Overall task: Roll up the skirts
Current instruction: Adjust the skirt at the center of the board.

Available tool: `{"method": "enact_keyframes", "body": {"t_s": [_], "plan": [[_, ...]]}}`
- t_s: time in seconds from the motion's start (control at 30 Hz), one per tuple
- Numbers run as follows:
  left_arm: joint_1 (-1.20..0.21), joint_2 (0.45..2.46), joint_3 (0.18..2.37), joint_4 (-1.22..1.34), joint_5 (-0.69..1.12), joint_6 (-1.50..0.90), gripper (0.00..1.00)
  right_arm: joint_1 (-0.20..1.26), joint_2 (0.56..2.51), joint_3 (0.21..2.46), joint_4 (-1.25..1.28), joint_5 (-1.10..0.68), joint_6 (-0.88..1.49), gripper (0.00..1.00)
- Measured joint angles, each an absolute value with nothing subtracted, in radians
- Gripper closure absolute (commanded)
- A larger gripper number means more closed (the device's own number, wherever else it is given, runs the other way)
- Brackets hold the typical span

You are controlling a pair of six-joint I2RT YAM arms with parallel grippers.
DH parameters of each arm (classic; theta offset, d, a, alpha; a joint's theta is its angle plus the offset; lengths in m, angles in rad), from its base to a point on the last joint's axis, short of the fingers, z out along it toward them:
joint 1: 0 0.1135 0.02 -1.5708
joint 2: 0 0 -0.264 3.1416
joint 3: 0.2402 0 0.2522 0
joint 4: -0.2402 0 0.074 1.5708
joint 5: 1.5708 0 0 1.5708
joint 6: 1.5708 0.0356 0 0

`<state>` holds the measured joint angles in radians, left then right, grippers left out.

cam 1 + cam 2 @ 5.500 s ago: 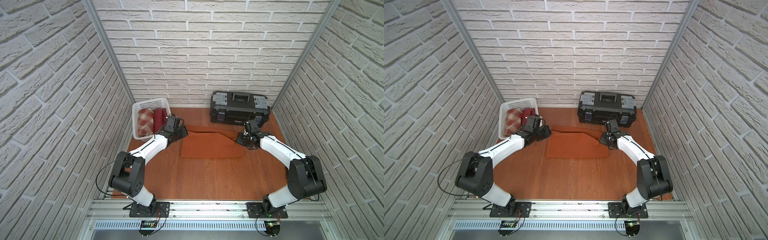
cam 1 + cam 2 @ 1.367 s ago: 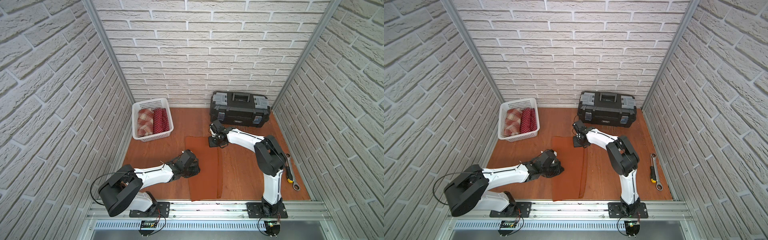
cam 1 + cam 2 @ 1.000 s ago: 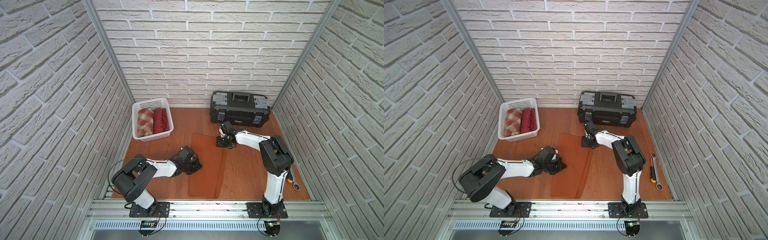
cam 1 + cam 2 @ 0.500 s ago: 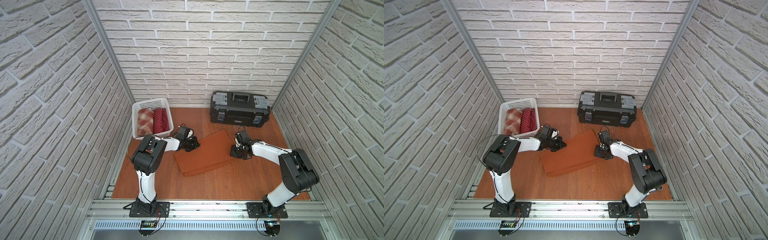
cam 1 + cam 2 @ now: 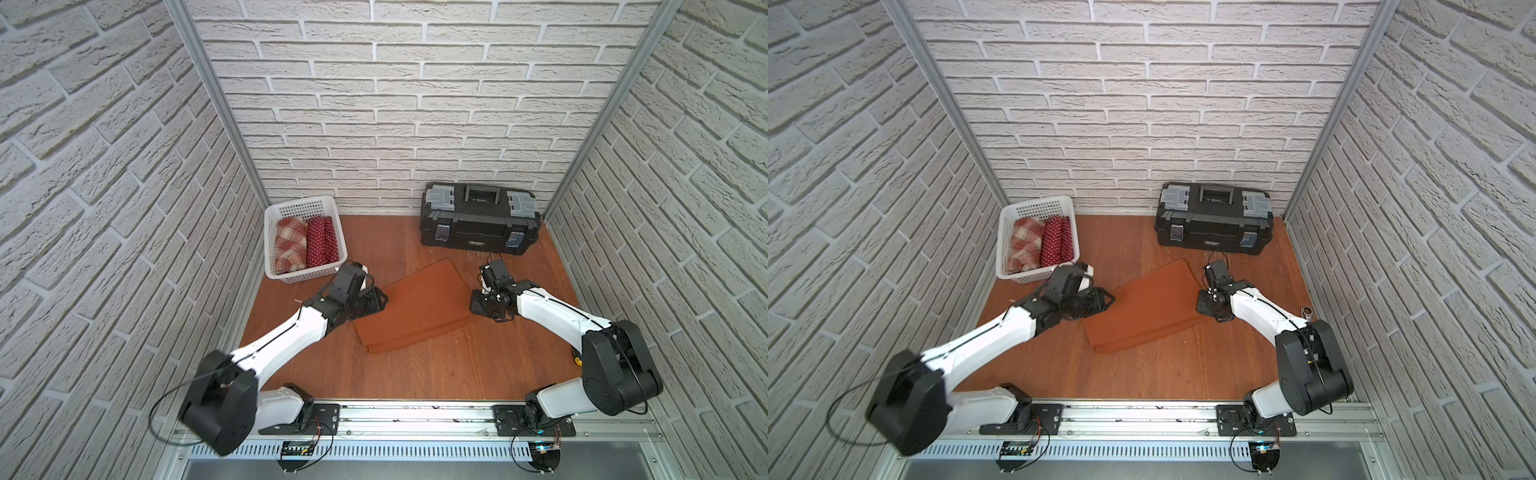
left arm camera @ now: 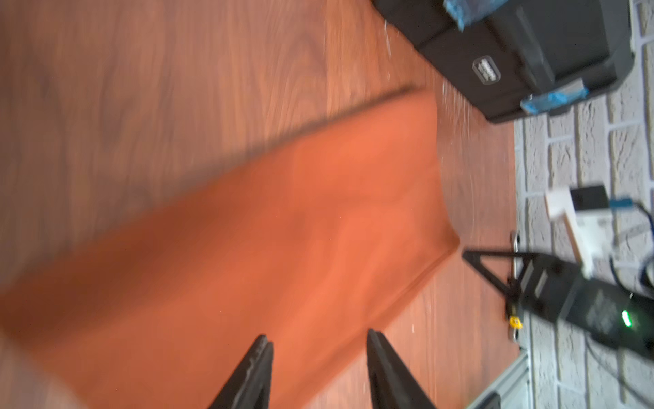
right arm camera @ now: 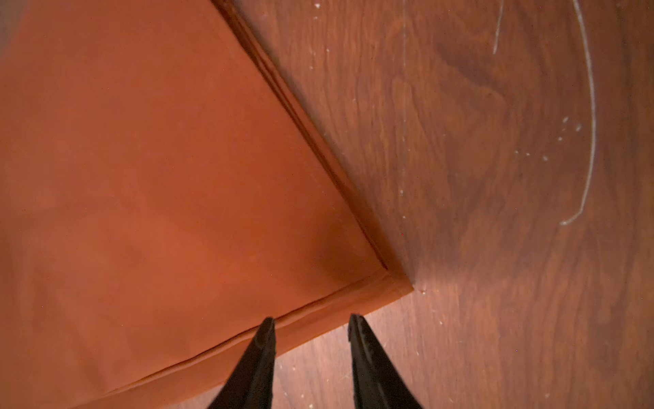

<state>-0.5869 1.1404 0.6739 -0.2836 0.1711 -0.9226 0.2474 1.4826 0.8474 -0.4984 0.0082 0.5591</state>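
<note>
The rust-orange skirt (image 5: 415, 309) lies folded flat on the wooden floor (image 5: 415, 374) at the centre of both top views, set diagonally. The left gripper (image 6: 318, 336) sits at the skirt's left edge; its jaws are spread above the cloth with nothing pinched between them. The right gripper (image 7: 311, 320) sits at the skirt's right corner; its jaws are likewise spread, one tip over the layered edge, the other over bare floor. The plaid skirt (image 5: 289, 245) and the polka-dot skirt (image 5: 320, 243) lie rolled, side by side, in the white basket (image 5: 307, 274) at the upper left of the floor. The black toolbox (image 5: 478, 220) stands against the back wall, upper right.
</note>
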Motion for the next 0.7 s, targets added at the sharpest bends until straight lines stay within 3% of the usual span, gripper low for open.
{"method": "enact_keyframes", "body": {"t_s": [0.13,0.23,0.43,0.7], "plan": [[-0.707,0.923,0.517,-0.434,0.093,-1.052,0.52,0.239,1.523,0.847,-0.491,0.035,0.546,0.57],[-0.772,0.867,0.45,-0.477,0.05,-1.143,0.5,0.231,1.541,0.85,-0.49,0.055,0.538,0.56],[-0.802,0.906,0.407,-0.462,-0.033,-1.226,0.41,0.197,1.589,0.889,-0.476,0.052,0.533,0.57],[-0.801,0.957,0.413,-0.384,-0.141,-1.261,0.45,0.185,1.643,0.897,-0.45,0.027,0.522,0.67]]}}
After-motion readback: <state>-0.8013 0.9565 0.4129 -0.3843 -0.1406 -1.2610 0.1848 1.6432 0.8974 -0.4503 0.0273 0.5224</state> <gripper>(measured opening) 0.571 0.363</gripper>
